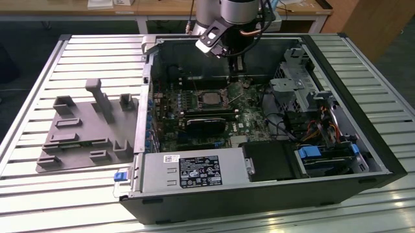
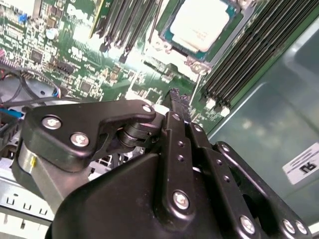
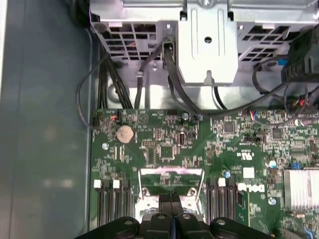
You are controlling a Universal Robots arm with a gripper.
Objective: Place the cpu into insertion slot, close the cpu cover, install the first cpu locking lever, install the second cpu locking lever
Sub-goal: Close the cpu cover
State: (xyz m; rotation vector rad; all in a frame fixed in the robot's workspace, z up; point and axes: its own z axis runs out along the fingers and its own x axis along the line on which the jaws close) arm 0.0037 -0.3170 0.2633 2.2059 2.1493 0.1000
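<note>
The cpu (image 1: 209, 97) (image 2: 201, 22) lies flat in the insertion slot (image 1: 195, 99) (image 2: 169, 32) on the green motherboard, its silver top uncovered. The cpu cover (image 1: 238, 88) (image 3: 172, 175) is swung up and open, a silver frame standing on the side of the slot toward the exterior view's right. My gripper (image 1: 237, 76) (image 2: 175, 94) (image 3: 171, 197) hangs just above that raised cover, its black fingers pressed together with nothing visible between them. A thin metal lever (image 2: 196, 85) stands up beside the slot, away from the fingertips.
The open computer case (image 1: 363, 145) lies on a slatted table. Memory slots (image 2: 239, 55) flank the socket, a black card (image 1: 207, 124) lies below it, and a drive cage (image 1: 304, 87) and cables (image 3: 149, 74) crowd the right. A grey fixture plate (image 1: 84, 131) lies at the exterior view's left.
</note>
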